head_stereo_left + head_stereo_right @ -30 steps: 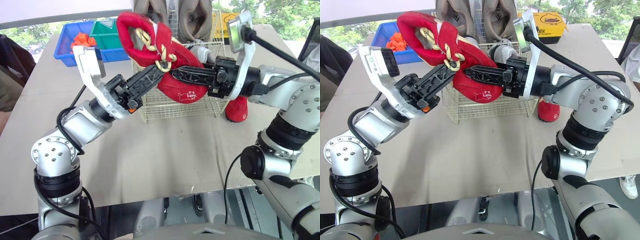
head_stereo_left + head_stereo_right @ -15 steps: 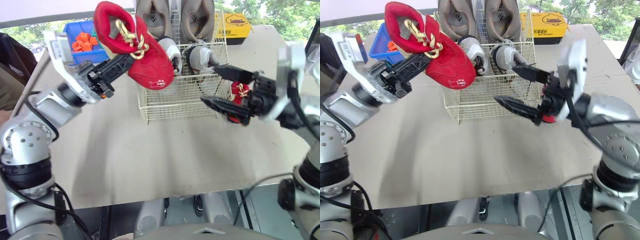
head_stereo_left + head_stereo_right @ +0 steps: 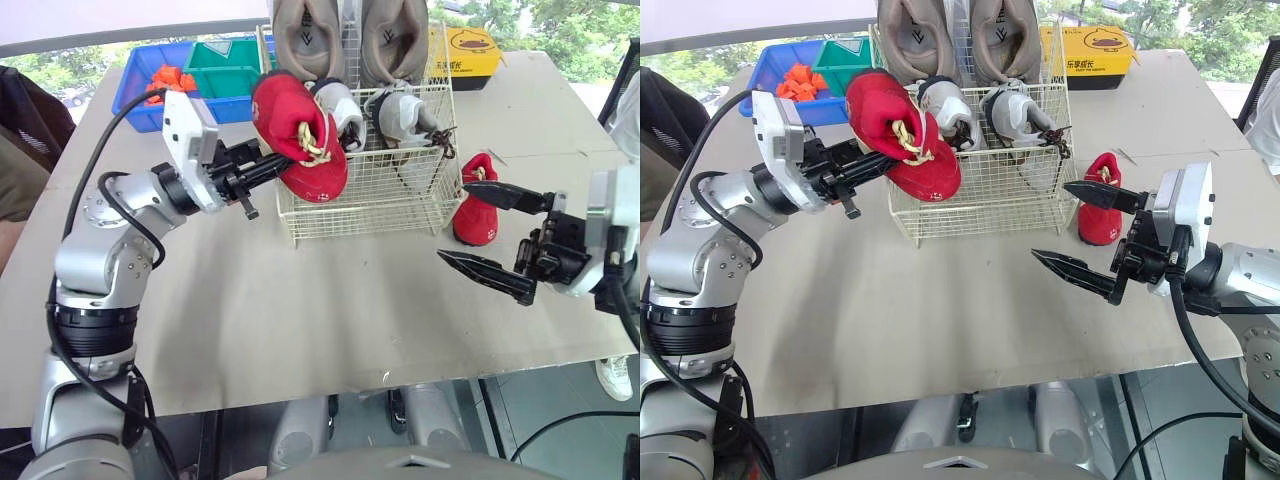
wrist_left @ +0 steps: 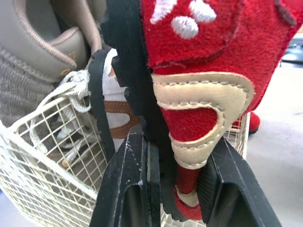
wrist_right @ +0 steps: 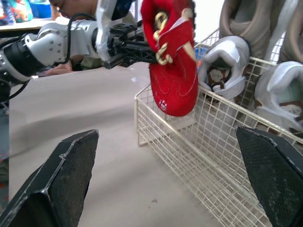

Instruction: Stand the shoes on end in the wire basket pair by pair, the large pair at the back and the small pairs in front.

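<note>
nearest the camera, the right gripper [image 3: 1050, 220] hangs above the bare table [image 3: 300, 320] in front of the basket's right end, its two black fingers spread wide apart and holding nothing. just beyond it, a small red shoe [image 3: 477, 215] stands on the table, close beside the right wall of the wire basket [image 3: 370, 205] and outside it. on the left, the left gripper [image 3: 278, 165] reaches in towards the basket's front left corner with its fingers clamped on the matching red shoe [image 3: 300, 140], gripping it at the opening. that shoe is held toe down over this corner, its toe dipping past the rim; whether it rests on the basket floor cannot be told. inside the basket, behind the held shoe, a small grey pair [image 3: 400, 110] stands on end side by side. at the back a large taupe pair [image 3: 310, 35] stands upright, well above the rim. farther back on the table sit a blue bin [image 3: 140, 105] with orange pieces, a green bin [image 3: 225, 65] touching it, and a yellow box [image 3: 468, 45].
</note>
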Available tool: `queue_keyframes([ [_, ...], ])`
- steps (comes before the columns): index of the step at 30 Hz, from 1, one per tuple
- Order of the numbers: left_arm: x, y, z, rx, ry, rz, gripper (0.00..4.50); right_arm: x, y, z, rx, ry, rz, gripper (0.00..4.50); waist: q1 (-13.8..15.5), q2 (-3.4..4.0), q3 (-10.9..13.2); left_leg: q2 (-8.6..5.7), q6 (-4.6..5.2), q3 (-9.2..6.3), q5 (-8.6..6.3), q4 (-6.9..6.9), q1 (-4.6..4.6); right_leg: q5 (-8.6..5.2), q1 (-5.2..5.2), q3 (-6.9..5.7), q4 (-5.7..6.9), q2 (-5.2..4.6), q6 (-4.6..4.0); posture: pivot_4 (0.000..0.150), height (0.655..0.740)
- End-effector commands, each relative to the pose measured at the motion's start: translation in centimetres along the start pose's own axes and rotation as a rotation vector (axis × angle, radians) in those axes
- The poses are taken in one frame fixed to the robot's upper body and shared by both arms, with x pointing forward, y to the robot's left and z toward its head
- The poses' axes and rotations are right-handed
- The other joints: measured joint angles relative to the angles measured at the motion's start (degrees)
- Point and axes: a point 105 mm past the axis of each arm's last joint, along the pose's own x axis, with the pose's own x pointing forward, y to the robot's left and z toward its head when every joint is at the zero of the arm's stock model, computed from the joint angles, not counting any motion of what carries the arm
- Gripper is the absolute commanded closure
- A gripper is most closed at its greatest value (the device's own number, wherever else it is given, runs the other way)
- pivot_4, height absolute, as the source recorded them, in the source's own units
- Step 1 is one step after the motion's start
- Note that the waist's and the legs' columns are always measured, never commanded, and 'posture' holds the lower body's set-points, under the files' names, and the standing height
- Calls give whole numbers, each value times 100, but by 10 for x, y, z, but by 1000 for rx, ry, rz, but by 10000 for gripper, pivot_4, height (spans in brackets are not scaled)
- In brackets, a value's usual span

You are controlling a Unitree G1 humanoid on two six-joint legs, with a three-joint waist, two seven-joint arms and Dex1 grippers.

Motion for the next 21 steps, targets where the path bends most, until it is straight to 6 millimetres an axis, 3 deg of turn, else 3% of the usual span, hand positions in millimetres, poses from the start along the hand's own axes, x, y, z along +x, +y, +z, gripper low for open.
queue_keyframes([
  [1, -1, -9, -17, 12, 62, -15, 38616, 1, 7, 5, -50, -6, 7, 0, 0, 0, 0, 0, 1, 0, -1, 0, 4, 0, 5, 0, -1, 0, 0, 1500, 7400],
  [5, -4, -20, -31, -12, 100, -41, 38621, -1, 5, 0, -31, 14, 0, 0, -1, -1, 0, 3, 6, -3, -4, 4, 5, 0, 8, -3, -3, -1, 0, 1500, 7400],
  [11, -18, -21, -24, -74, 78, -52, 11471, -12, 0, -10, -7, 45, -3, 0, -15, -1, 0, 6, 9, 2, -6, 0, 32, -1, 33, -1, -4, 0, 0, 1500, 7400],
  [14, -30, -27, -16, -148, 61, -87, 677, -18, -4, -17, -3, 69, -22, 0, -28, 0, 0, 12, 10, 7, -7, -2, 48, -2, 46, 3, -3, 3, 1, 1500, 7400],
  [18, -50, -34, -9, -285, 73, -89, 677, -25, -10, -31, 38, 140, -75, 0, -17, -1, 1, 18, 11, 13, -7, -7, 69, -3, 61, 6, -2, 6, 2, 1500, 7400],
  [21, -60, -44, -4, -359, 79, -96, 677, -25, -34, -47, 44, 221, -204, 0, -16, -2, 1, 18, 11, 14, -8, -7, 70, -3, 67, 6, -8, 1, 2, 1500, 7400],
])
